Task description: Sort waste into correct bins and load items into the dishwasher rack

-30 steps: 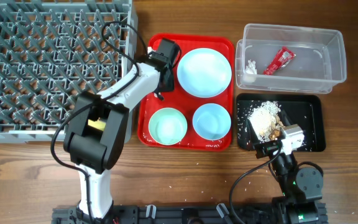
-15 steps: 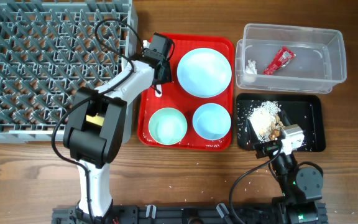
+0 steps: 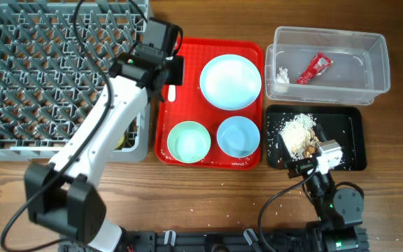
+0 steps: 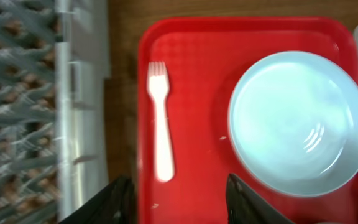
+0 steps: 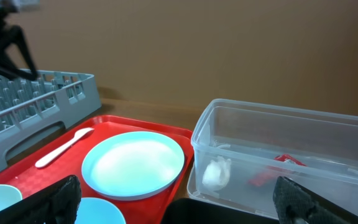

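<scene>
The waste (image 3: pixel 296 133) looks sorted right of the red tray (image 3: pixel 187 98): wrapper (image 3: pixel 314 68) and tissue (image 3: pixel 283 73) in the tub (image 3: pixel 327 33), crumbs (image 3: pixel 291 126) in the black tray (image 3: pixel 352 140). On the red tray the plate (image 3: pixel 230 82), bowls (image 3: pixel 189 141) and fork (image 4: pixel 161 118) wait unloaded, with the left hand (image 4: pixel 179 194) above, spread and empty.

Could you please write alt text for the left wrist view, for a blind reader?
A white plastic fork lies on a red serving tray beside a round pale-blue plate, the left gripper open above; the grey rack sits alongside.

two bowls (image 3: pixel 189 141) (image 3: pixel 238 136), one plate (image 3: pixel 230 82), one fork (image 4: pixel 161 124)
</scene>
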